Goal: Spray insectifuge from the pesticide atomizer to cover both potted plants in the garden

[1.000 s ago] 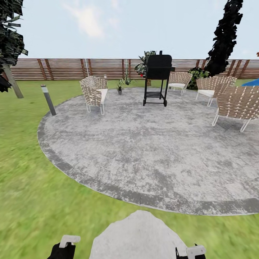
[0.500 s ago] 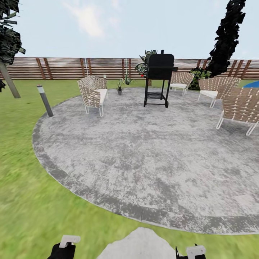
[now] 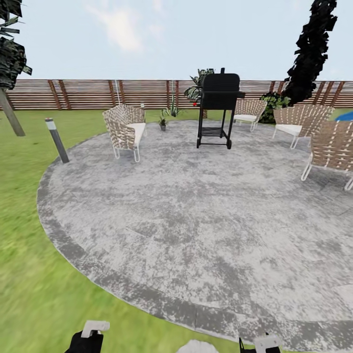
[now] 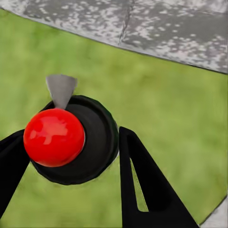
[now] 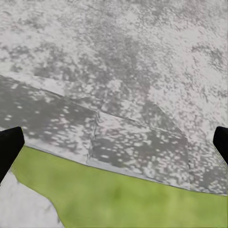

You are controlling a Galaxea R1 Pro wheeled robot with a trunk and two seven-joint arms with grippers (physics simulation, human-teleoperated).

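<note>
Round grey mottled stone patio fills the middle of the green lawn, ringed by woven wicker chairs with a black wheeled grill at its far side before the brown slatted wooden fence; one small potted plant sits at the far patio edge, sprayer in the left gripper. Both arms hang low at the robot's front. Left gripper closed, black fingers gripping the sprayer with its red ball on a black disc; right gripper spread wide over the patio rim; no writing legible.
</note>
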